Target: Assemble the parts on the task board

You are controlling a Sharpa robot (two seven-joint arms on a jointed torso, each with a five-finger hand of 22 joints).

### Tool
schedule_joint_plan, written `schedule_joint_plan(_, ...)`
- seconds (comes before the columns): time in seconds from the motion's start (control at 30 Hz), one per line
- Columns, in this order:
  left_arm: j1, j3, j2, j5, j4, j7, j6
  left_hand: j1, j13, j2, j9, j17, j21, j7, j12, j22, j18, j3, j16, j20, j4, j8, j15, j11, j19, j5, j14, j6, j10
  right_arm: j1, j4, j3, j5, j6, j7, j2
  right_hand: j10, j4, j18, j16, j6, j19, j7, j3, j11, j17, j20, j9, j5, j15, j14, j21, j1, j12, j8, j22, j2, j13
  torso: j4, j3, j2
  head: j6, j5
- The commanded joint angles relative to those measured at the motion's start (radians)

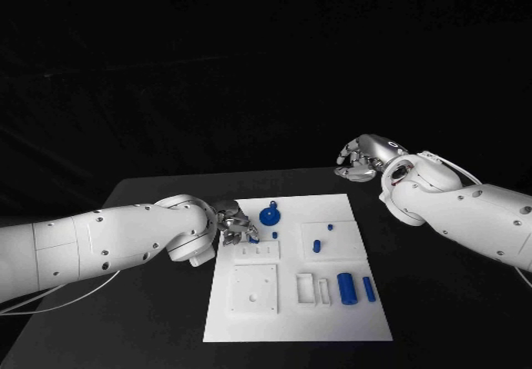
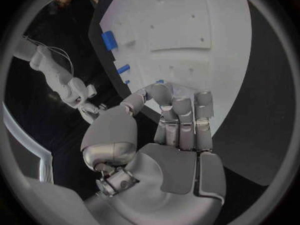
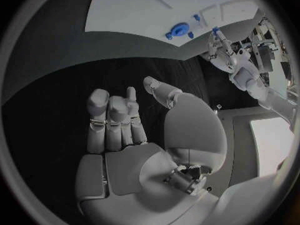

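Fingers of the left hand are curled at the task board's 10 o'clock edge, touching a small blue part; whether it is gripped cannot be told. The right hand is held loosely curled, holding nothing, off the board at 1 o'clock, seemingly kept clear. Other blue parts lie on the board near 4 o'clock.

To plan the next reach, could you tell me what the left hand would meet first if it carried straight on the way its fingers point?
Probably the white slotted block on the task board, below the small blue part at the fingertips of the left hand.
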State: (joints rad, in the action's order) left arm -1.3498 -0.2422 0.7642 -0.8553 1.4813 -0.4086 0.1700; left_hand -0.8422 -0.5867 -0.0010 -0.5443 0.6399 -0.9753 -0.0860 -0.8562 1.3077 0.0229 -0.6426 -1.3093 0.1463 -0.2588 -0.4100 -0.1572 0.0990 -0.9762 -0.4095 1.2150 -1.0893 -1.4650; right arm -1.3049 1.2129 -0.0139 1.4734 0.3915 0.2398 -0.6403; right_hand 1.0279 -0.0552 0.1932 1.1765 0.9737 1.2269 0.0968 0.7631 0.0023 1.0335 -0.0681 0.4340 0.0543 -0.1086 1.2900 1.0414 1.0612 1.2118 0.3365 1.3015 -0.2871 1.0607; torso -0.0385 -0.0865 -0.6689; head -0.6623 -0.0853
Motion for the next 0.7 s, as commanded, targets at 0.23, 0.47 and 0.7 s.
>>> schedule_joint_plan(0.23,0.007,0.001,0.0,-0.032,0.003,-0.018,-0.013,0.008,-0.013,0.009,-0.461,0.005,-0.024,0.114,-0.066,0.011,0.014,-0.007,-0.035,0.132,-0.008,-0.018,-0.051,0.035,-0.008,-0.029,0.032,-0.139,0.032,-0.003,-0.019,-0.002,-0.024,0.006,-0.029,0.016,-0.007,-0.004,0.069,-0.006,0.005,-0.01,0.015,-0.002,-0.002,-0.001,0.001,-0.002,0.007,0.0,-0.007,-0.007,0.002,-0.007,-0.007,-0.002,-0.008,-0.003,-0.0014,0.0014,-0.001,-0.01,-0.005)
schedule_joint_plan(0.47,0.019,0.001,-0.014,-0.034,-0.01,-0.018,-0.005,0.012,-0.015,0.012,-0.477,0.006,-0.034,0.116,-0.086,0.01,0.017,-0.007,-0.046,0.132,-0.006,-0.013,-0.053,0.036,-0.008,-0.028,0.032,-0.148,0.034,-0.003,-0.02,-0.002,-0.024,0.002,-0.029,0.02,-0.007,-0.004,0.069,-0.007,0.005,-0.011,0.015,-0.002,-0.002,-0.002,0.001,-0.002,0.011,0.0,-0.008,-0.008,0.002,-0.008,-0.007,-0.002,-0.007,-0.004,-0.0018,0.0022,-0.003,-0.014,-0.006)
schedule_joint_plan(0.7,0.039,0.001,-0.025,-0.048,-0.025,-0.016,0.011,0.015,-0.015,0.013,-0.489,0.006,-0.043,0.118,-0.1,0.01,0.02,-0.006,-0.055,0.133,-0.002,-0.009,-0.058,0.038,-0.012,-0.027,0.034,-0.154,0.035,-0.003,-0.021,-0.002,-0.024,-0.005,-0.027,0.023,-0.007,-0.003,0.069,-0.007,0.005,-0.011,0.015,-0.002,-0.002,-0.002,0.002,-0.002,0.014,0.001,-0.008,-0.009,0.001,-0.009,-0.008,-0.002,-0.007,-0.005,-0.0019,0.0017,-0.003,-0.018,-0.005)
